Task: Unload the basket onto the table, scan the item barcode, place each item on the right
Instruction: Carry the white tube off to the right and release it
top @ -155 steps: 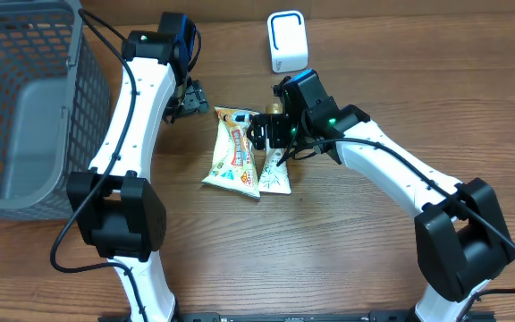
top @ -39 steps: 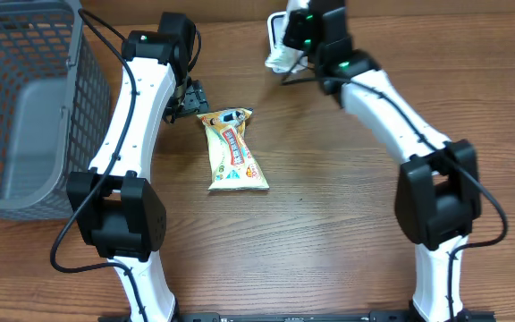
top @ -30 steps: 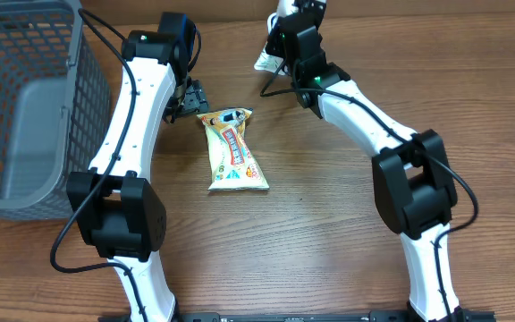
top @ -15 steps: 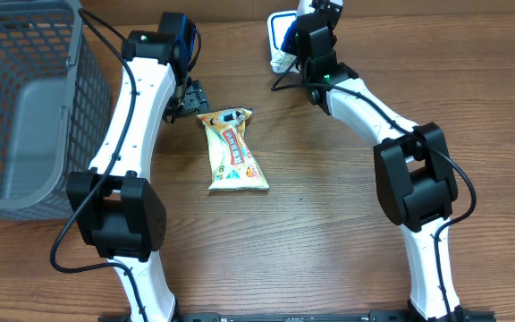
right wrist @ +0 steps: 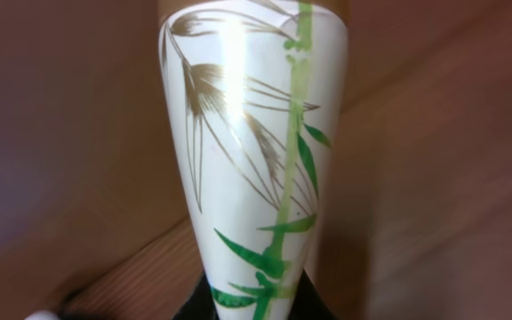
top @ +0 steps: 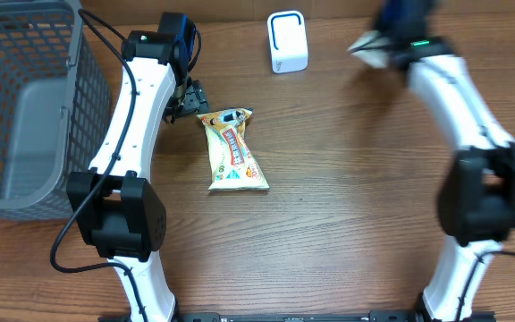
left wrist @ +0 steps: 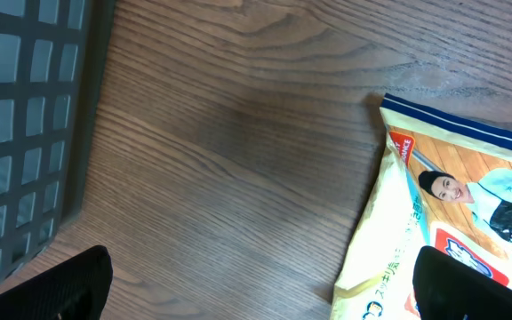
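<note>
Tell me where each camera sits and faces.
Overhead: above the wooden table, looking straight down; left arm, right arm, grey mesh basket, white scanner box, yellow snack packet.
Left wrist: on left arm, facing down; left claw open, dark fingertips at bottom corners; shares basket and packet with overhead.
Right wrist: along shut right claw at white bamboo-print pouch it grips.
</note>
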Tool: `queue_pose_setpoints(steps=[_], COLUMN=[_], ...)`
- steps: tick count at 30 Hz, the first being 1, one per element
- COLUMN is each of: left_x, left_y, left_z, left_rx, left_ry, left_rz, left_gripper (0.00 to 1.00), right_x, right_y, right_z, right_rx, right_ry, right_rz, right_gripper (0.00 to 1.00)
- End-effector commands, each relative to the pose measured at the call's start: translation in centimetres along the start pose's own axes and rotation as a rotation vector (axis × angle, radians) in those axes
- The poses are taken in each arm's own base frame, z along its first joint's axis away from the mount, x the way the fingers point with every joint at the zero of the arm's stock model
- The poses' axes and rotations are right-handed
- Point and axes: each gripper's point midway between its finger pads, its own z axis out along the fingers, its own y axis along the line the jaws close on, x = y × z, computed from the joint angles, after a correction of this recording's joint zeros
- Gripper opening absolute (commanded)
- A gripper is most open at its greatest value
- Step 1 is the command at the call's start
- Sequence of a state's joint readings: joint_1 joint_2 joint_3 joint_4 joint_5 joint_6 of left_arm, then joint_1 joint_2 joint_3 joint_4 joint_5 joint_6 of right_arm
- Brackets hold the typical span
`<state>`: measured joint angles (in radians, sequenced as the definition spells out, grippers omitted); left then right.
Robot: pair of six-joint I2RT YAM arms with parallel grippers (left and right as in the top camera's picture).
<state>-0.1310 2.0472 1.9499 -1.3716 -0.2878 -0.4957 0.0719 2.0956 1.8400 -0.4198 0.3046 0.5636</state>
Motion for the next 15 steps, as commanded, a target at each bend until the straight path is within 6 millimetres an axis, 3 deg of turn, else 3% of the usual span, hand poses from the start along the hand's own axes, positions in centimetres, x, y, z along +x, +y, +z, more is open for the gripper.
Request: queue_pose_setpoints(steps=[1,6,8,11,15], left_x=[0.1,0.1,0.1,0.1,0.1], left_y=[-0.3,-0.3,-0.3,-0.3,-0.3], left_z=[0.1,0.1,0.1,0.1,0.1], left_rx=[0.000,0.000,0.000,0.000,0.000], left_ry=[0.003,0.003,0.003,0.003,0.003], left_rz=[-0.006,-0.006,-0.006,-0.006,-0.006], left_gripper=[1.00,1.00,1.00,1.00,1.00], right_x=[-6.8,-5.8,-5.1,-4.0,-2.7], right_y=[-8.3,-20.3,-24.2,-29.0,-33.6], right_z=[-2.4,-2.0,-2.0,-2.0,-1.7], right_rx=[0.157,0.413,0.490,0.571,0.647], right_ry=[-0.063,0.070,0.105,0.164,0.202], right_rz=[0.102,0.183,0.261,0.339,0.387], right_gripper=[0.04,0.04,0.04,0.04,0.04])
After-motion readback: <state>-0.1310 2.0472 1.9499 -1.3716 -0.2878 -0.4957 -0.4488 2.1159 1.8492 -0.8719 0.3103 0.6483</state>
